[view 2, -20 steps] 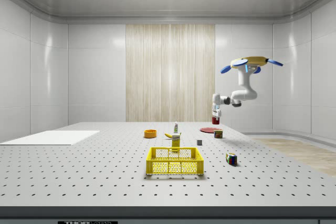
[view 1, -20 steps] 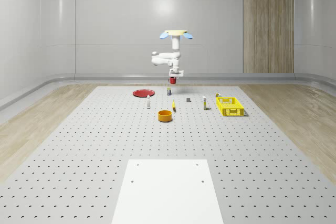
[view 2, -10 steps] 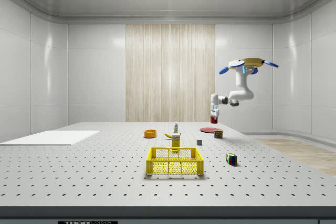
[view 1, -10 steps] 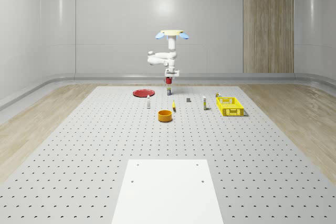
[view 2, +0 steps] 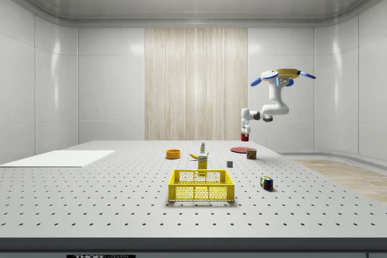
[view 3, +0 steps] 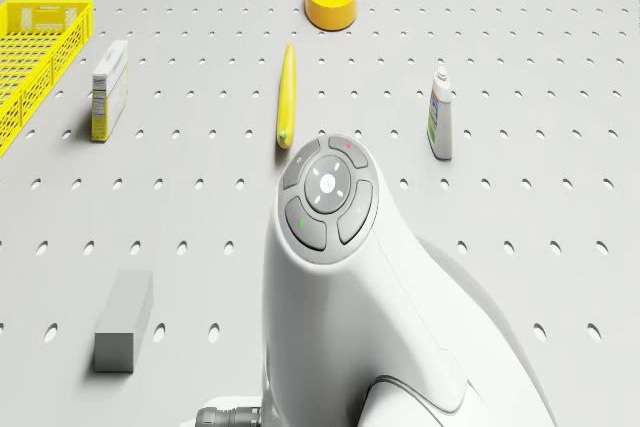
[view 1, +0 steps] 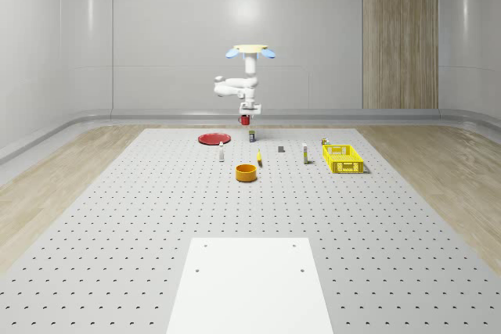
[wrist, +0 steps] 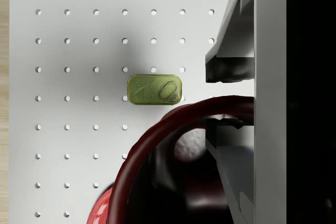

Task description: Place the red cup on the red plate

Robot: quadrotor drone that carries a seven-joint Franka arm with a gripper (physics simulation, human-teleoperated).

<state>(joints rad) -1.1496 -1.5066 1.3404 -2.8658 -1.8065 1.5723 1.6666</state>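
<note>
Drone (view 1: pixel 250 51) has drifted nearer the red plate (view 1: pixel 213 139), jaws clamped on the red cup (view 1: pixel 245 120).

- A yellow crate (view 1: pixel 343 157) sits on the perforated tabletop (view 1: pixel 141 232), toward the whole-scene view's right.
- A yellow bowl (view 1: pixel 246 172) stands near a banana (view 3: pixel 286 107).
- A small bottle (view 3: pixel 441 111) stands upright.
- A box (view 3: pixel 109 90) lies beside the crate.
- A grey block (view 3: pixel 123 320) sits apart.
- A green can (wrist: pixel 155 89) stands alone.
- A coloured cube (view 2: pixel 266 182) rests right of the crate in the side view.
- A white mat (view 1: pixel 250 283) covers the near end.
</note>
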